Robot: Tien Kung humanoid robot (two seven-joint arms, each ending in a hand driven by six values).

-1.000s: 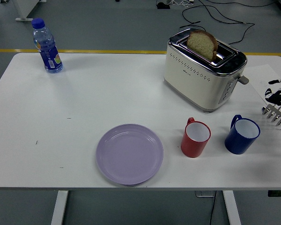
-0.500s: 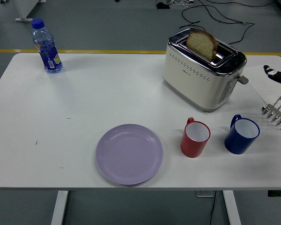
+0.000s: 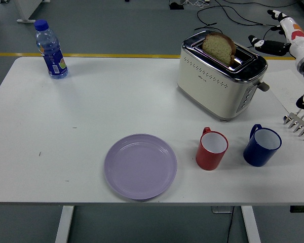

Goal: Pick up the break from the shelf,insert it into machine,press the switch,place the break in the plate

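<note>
A slice of bread (image 3: 219, 46) stands upright in the near slot of the cream toaster (image 3: 213, 83), its top half sticking out. The toaster's side lever (image 3: 263, 86) points right. My right hand (image 3: 276, 34) hovers at the top right, above and to the right of the toaster, fingers spread and holding nothing. It is apart from the bread. A lilac plate (image 3: 140, 165) lies bare near the table's front edge. The metal rack (image 3: 300, 123) at the right edge holds nothing that I can see. My left arm is out of view.
A red mug (image 3: 212, 149) and a blue mug (image 3: 262, 146) stand in front of the toaster, between it and the table's near edge. A water bottle (image 3: 50, 49) stands at the far left corner. Cables lie on the floor behind.
My right hand has risen from beside the rack at the right edge to above and right of the toaster. Bread, toaster and plate have not moved.
</note>
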